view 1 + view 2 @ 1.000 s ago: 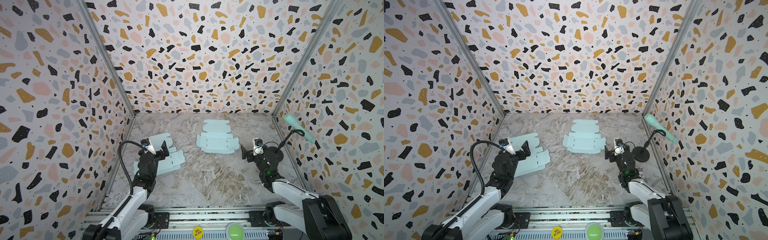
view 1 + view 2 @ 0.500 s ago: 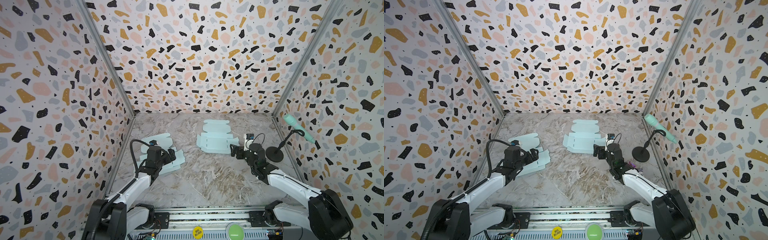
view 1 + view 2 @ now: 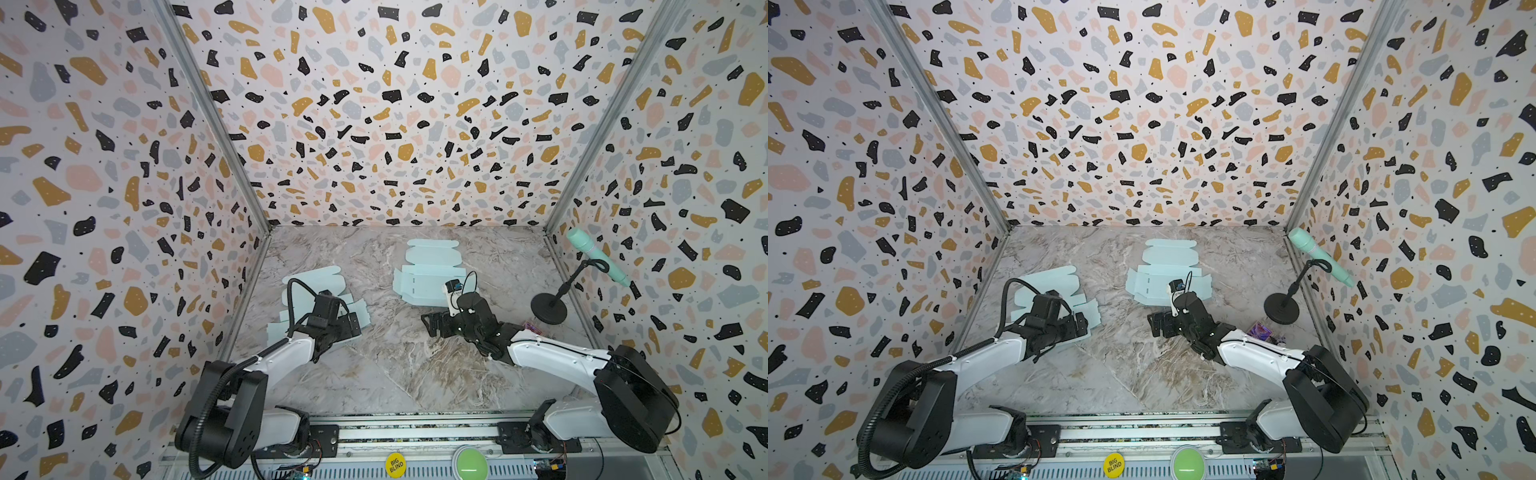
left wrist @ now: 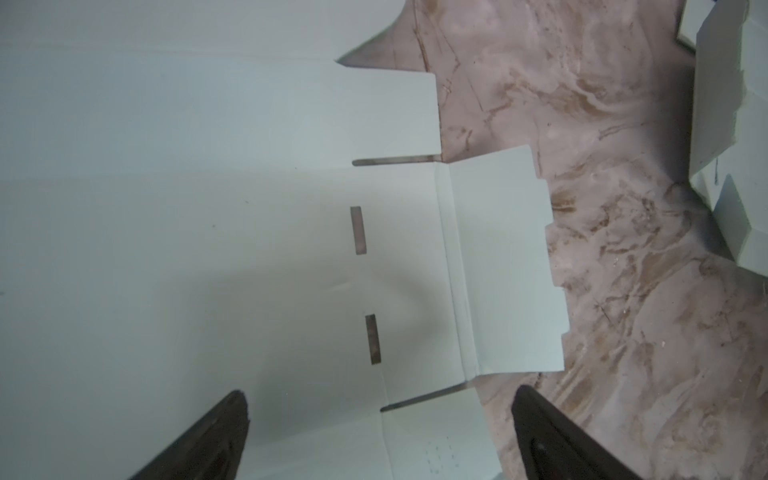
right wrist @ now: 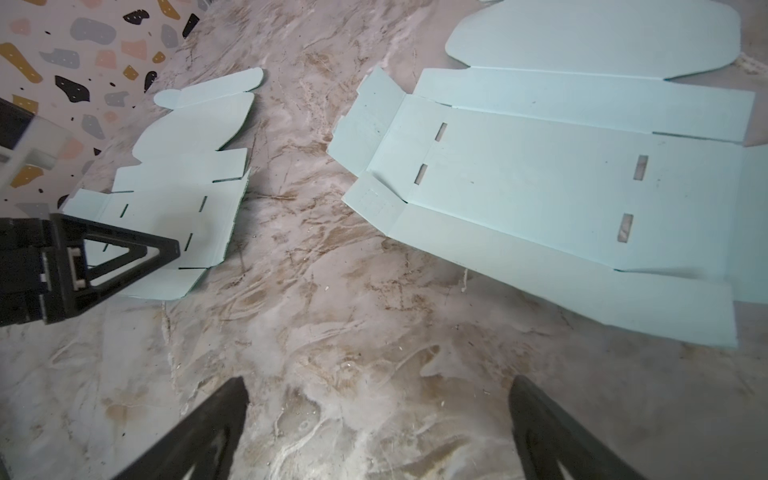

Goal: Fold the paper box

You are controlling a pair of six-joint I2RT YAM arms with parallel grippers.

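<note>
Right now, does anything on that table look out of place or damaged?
Only small things. The left paper sheet lies askew, while the middle sheet sits square to the table. A small purple scrap lies beside the microphone stand. No tears show.

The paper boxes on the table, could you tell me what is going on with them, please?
Two pale blue box blanks lie flat and unfolded on the marble table. The left gripper is open over the left blank, holding nothing. The right gripper is open over bare table, just short of the middle blank. No fold has been made yet.
</note>
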